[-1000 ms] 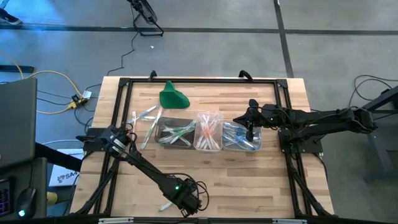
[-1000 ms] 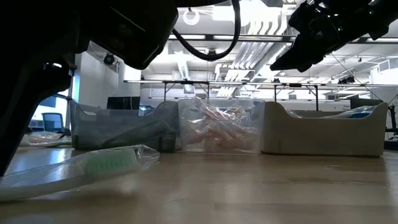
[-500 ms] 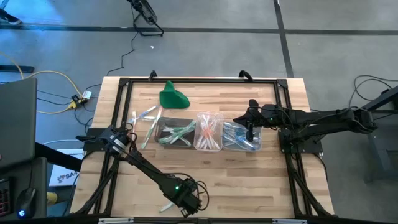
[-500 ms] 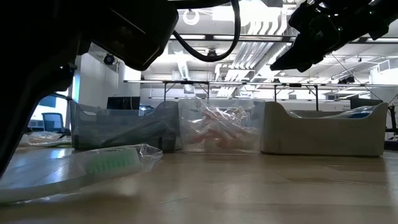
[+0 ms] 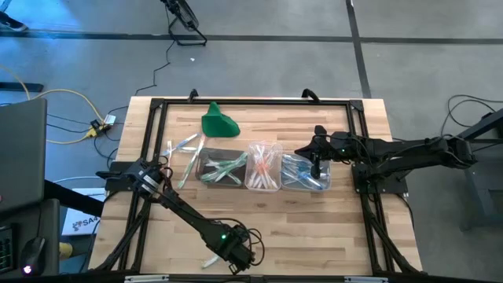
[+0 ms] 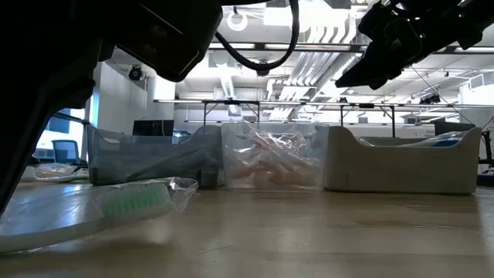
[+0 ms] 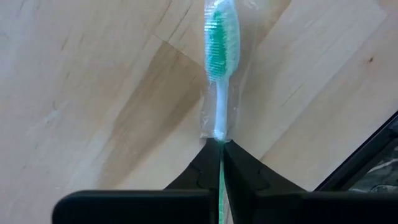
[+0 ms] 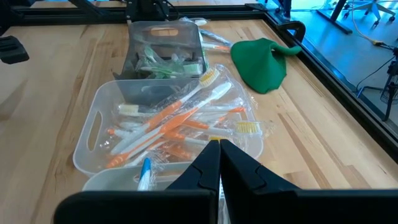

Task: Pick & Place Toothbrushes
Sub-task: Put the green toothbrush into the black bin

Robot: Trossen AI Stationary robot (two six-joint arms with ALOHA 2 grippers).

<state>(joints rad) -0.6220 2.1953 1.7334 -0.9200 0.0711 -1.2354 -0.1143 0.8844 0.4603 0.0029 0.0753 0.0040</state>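
A wrapped green toothbrush (image 7: 219, 68) is pinched in the left gripper (image 7: 221, 146) jaws at the worktop's (image 5: 314, 228) 6 o'clock edge; right gripper (image 8: 219, 148) jaws are closed empty.

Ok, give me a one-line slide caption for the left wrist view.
Left end effector shut on the handle of a wrapped green toothbrush lying on the wooden table.

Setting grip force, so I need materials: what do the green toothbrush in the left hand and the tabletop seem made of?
The green toothbrush looks like smooth white plastic with green bristles, sealed in a clear crinkly film wrapper. The tabletop looks like matte jointed wood planks with visible grain.
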